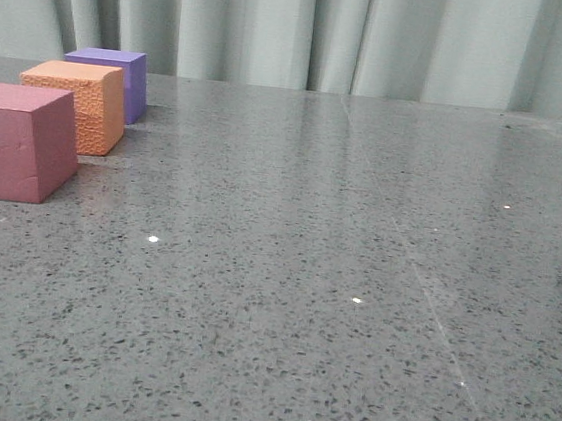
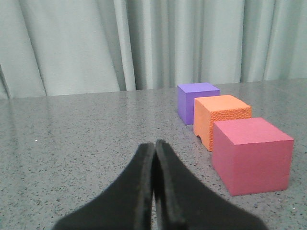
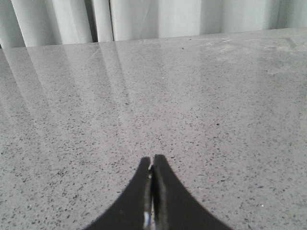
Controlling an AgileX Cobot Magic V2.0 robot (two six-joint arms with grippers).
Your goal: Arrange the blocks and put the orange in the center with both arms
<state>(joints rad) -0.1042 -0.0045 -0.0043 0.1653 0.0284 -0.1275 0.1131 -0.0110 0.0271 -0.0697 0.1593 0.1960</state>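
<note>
Three cubes (image 2: 225, 129) show in the front and left wrist views only, both end effectors (image 2: 154, 148) (image 3: 152, 160) pressed together.

The tabletop (image 1: 354, 279) looks like polished stone, grey and finely speckled, glossy enough to carry pale streaks of reflection; the orange cube (image 1: 76, 104) at the upper left of the front view looks like foam, its side rough and pebbled, its top smoother; the pink-red cube (image 1: 17, 143) is matt and nearly smooth; the purple cube (image 1: 109, 77) is matt and even; the curtain (image 1: 310, 28) behind is soft pale cloth in folds; the left gripper (image 2: 154, 143) and right gripper (image 3: 152, 158) have black fingers with a dull sheen.
</note>
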